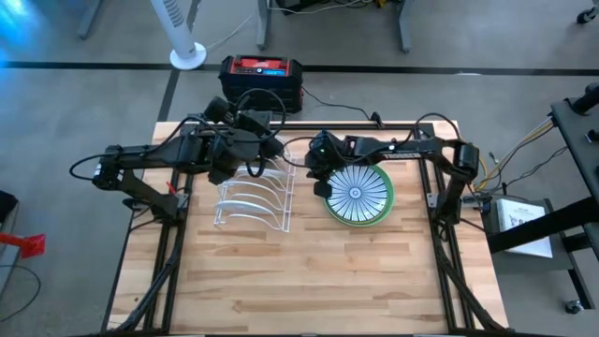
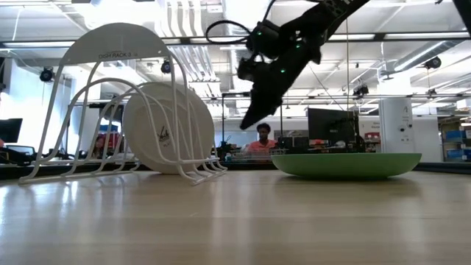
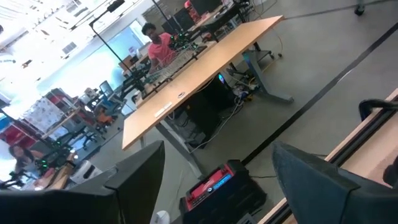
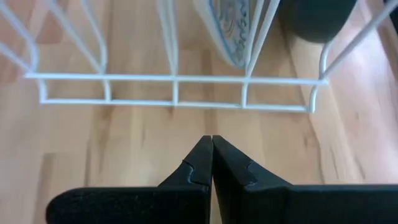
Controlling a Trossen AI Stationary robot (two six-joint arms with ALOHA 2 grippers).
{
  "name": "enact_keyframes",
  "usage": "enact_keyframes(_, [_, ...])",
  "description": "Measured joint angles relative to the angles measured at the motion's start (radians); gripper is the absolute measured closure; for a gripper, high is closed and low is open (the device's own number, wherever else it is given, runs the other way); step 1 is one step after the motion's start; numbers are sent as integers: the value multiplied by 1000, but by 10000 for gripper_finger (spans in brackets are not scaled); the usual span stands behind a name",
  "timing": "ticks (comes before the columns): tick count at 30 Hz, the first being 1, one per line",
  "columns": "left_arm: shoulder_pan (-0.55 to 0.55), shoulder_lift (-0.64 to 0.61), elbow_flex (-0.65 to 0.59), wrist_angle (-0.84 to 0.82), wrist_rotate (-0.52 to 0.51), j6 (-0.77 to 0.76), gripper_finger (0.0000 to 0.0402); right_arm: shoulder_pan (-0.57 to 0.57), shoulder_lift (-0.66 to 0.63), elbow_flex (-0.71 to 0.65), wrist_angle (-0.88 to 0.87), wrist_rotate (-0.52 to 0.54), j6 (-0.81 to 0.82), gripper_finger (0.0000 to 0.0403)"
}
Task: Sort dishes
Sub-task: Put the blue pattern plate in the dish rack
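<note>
A white plate with blue radial lines (image 1: 358,192) lies on a light green plate (image 2: 346,163) at the table's right middle. A white wire rack (image 1: 253,198) stands to the left of them. One patterned plate (image 4: 229,28) stands on edge between the rack's wires, and the low view shows its pale back (image 2: 168,129). My right gripper (image 2: 245,123) is shut and empty. It points slantwise down, above the table between the rack and the stacked plates. My left gripper (image 3: 217,149) is open and empty, held high over the rack's far end and facing past the table's far edge.
A red and black box (image 1: 262,73) sits on the floor beyond the far edge. A dark rounded shape (image 4: 317,15) shows behind the rack's end wire; what it is I cannot tell. People sit at desks in the room behind. Bare wood (image 1: 299,281) stretches toward the near edge.
</note>
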Motion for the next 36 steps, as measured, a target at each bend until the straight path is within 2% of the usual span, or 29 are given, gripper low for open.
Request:
enact_keyframes(4, [-36,0,0,1,70,-31,118,1,-97,-98,-2,11,42,403])
enact_keyframes(10, [-105,6,0,1,85,-74,118,9,-323,-312,29,34,108,403])
enact_keyframes(15, [-151,35,1,16,219,-98,118,29,-501,-463,26,34,166,403])
enact_keyframes(20, [-175,94,1,64,311,-101,118,58,-642,-568,10,34,250,403])
enact_keyframes(22, [-179,123,1,93,362,-101,118,65,-693,-598,13,51,304,403])
enact_keyframes(26, [-182,189,1,134,439,-108,118,71,-784,-644,-24,153,413,403])
enact_keyframes(31, [-179,276,1,188,444,-141,118,72,-874,-667,-100,216,484,403])
enact_keyframes(36, [-158,361,1,252,442,-228,127,72,-910,-675,-127,267,536,403])
